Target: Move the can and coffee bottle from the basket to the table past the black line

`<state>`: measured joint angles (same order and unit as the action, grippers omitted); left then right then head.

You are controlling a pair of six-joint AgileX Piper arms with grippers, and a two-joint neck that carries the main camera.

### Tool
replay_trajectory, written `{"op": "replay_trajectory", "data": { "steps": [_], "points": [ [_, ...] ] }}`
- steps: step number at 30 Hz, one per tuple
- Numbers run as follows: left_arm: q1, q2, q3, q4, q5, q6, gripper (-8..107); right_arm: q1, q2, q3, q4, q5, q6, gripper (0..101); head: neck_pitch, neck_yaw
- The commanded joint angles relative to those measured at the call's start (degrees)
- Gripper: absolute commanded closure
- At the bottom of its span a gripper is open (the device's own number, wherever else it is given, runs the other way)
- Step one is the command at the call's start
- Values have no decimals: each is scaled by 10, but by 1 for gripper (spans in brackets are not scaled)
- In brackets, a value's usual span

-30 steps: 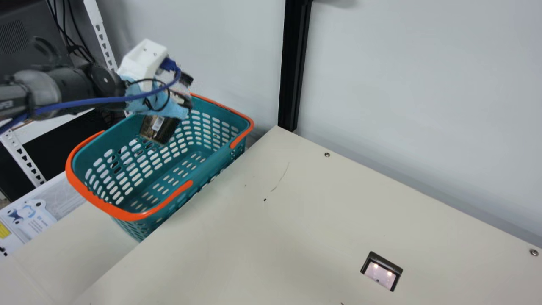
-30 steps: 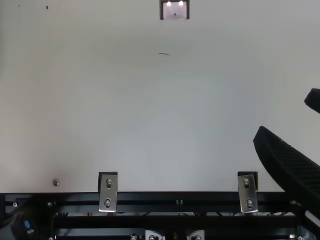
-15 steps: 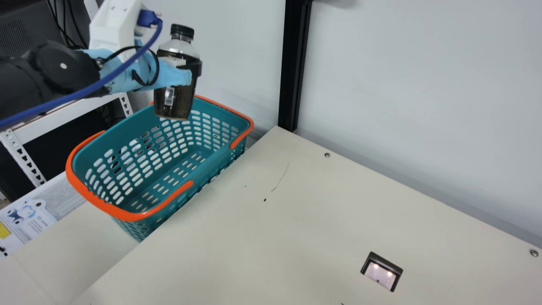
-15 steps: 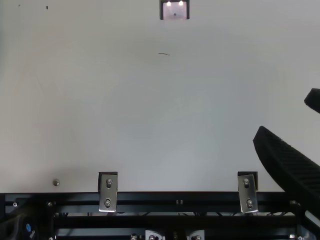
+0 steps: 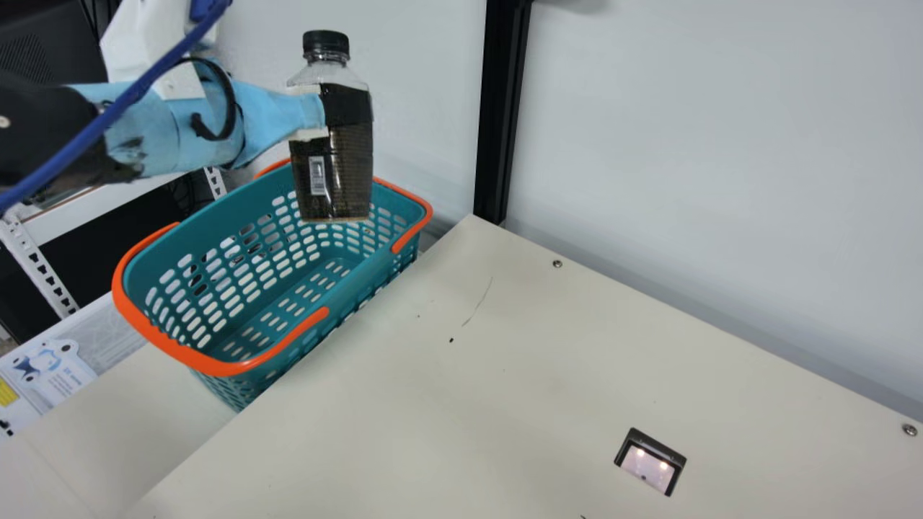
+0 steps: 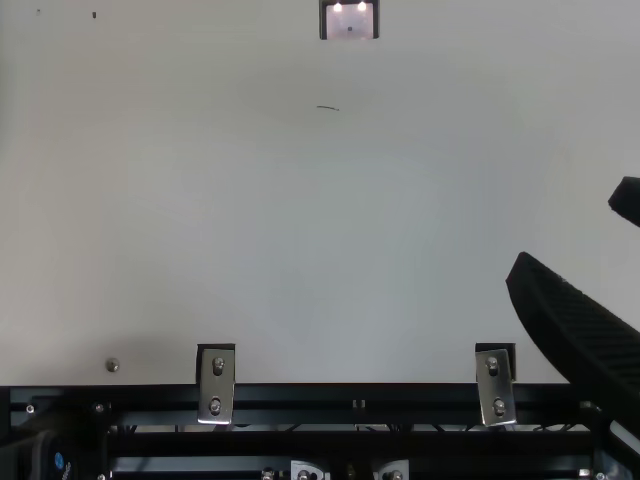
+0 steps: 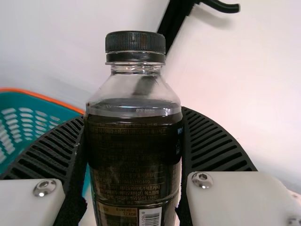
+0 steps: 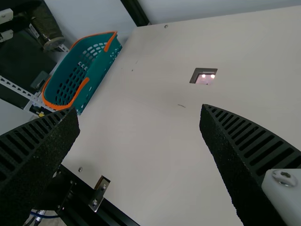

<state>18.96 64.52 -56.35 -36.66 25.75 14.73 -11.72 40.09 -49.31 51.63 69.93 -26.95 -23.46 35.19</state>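
In the main view my left gripper [image 5: 324, 115] is shut on the dark coffee bottle [image 5: 350, 169], which hangs upright above the far part of the teal basket [image 5: 238, 360]. Seen in the left wrist view, the ribbed fingers of my left gripper [image 7: 134, 125] press both sides of the bottle [image 7: 136, 165] below its black cap. The top view has my right gripper [image 6: 569, 229] at its right edge, fingers wide apart. From the right wrist, my right gripper [image 8: 138, 112] stands open over the table, with the basket [image 8: 98, 75] beyond it.
The cream table [image 5: 461, 404] lies right of the basket, with a dark-framed square fitting [image 5: 650, 463] in it. A black post [image 5: 501, 108] stands at the wall by the far corner. Metal brackets [image 6: 216, 385] line the near edge. A white slotted frame [image 5: 43, 270] is behind the basket.
My left gripper has lifted the bottle from the basket's mouth, moved it right and closer to the neck camera, and turned it from tilted to upright. The right gripper has kept still.
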Motion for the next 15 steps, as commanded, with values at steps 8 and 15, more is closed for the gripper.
{"op": "replay_trajectory", "data": {
  "steps": [8,15],
  "points": [
    [-15,-46,-12,-16,96,-89,89,0,0,0,0,0,0,0,-13,6],
    [-38,-78,-24,-15,135,-132,89,0,0,0,0,0,0,0,-8,-51]
  ]
}}
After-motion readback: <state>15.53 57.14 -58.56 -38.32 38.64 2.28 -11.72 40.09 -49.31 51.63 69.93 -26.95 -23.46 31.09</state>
